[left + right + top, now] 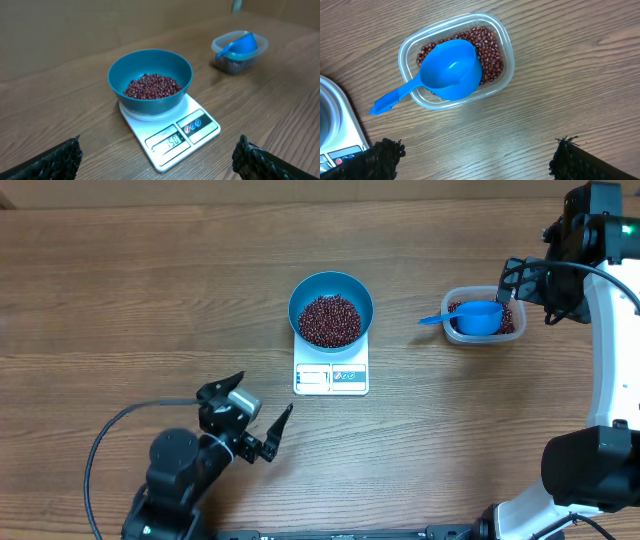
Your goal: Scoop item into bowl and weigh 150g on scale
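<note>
Overhead view: left gripper (265, 393), jaws spread wide and empty, sits at front left. At centre, the teal bowl (301, 293) sits on the scale (331, 378), filled with beans (329, 320). Farther right, a blue scoop (478, 317) rests in a clear tub (513, 330) – right gripper (505, 283) just beside it, fingers apart, holding nothing.

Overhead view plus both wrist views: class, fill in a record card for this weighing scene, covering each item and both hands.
scale: white, display appears to read 150
bowl: teal, sits on the scale, holds beans
tub: clear, right of the scale, beans inside
scoop: blue, resting in the tub, handle over the rim
left hand: open, empty, near the scale
right hand: open, empty, above the tub
</note>
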You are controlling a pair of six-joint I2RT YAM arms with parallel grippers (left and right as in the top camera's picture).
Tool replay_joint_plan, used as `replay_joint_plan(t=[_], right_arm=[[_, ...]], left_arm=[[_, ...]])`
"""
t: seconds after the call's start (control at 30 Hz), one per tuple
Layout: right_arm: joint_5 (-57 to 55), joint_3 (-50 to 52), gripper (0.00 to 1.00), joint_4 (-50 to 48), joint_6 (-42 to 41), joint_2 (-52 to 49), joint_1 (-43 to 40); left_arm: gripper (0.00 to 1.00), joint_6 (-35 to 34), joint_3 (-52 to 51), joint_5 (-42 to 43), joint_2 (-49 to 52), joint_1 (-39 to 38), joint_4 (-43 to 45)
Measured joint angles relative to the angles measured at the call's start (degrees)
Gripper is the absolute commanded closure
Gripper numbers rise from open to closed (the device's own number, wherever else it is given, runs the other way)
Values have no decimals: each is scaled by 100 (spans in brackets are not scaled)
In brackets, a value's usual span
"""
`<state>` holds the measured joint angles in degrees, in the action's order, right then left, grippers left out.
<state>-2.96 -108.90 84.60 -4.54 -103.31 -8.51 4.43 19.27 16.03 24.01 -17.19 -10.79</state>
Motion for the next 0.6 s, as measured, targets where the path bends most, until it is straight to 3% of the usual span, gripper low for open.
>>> replay_joint_plan(t=[0.6], right_arm=[[0,0,0,0,4,0,0]], left_arm=[[1,-546,-1045,-341,-2260,2,87]])
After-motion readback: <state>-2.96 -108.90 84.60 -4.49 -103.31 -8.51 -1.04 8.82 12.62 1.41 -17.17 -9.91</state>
